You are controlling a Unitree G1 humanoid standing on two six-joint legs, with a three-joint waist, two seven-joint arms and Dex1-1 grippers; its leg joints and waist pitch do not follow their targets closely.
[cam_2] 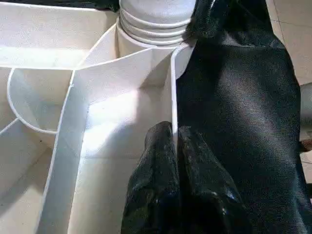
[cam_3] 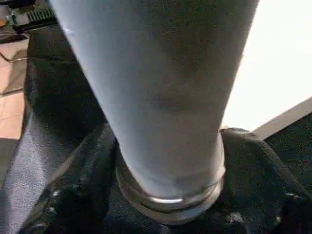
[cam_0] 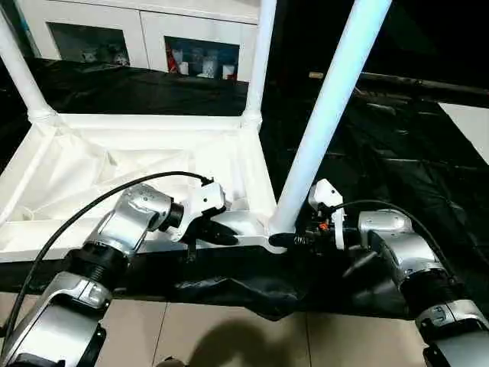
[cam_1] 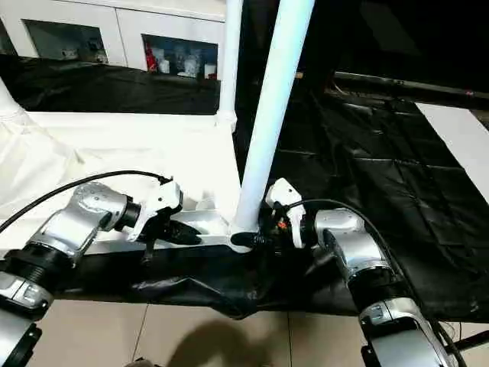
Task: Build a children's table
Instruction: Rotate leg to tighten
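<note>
The children's table lies upside down: its white tabletop (cam_0: 114,164) shows the ribbed underside. Three white tube legs stand in corner sockets: far left (cam_0: 19,73), far right (cam_0: 260,61) and near right (cam_0: 321,122). My left gripper (cam_0: 225,235) is shut on the tabletop's thin near rim (cam_2: 173,97), close to the near-right socket (cam_2: 156,19). My right gripper (cam_0: 286,238) sits at the foot of the near-right leg (cam_3: 161,97), right against its ringed collar (cam_3: 168,200). The leg hides its far side.
The tabletop rests on a black-sheeted worktable (cam_0: 397,153), with the sheet bunched over the near edge (cam_0: 237,287). White cabinets (cam_0: 153,30) stand behind. A flat white board (cam_0: 470,126) lies at the far right. Tiled floor (cam_0: 229,336) shows below.
</note>
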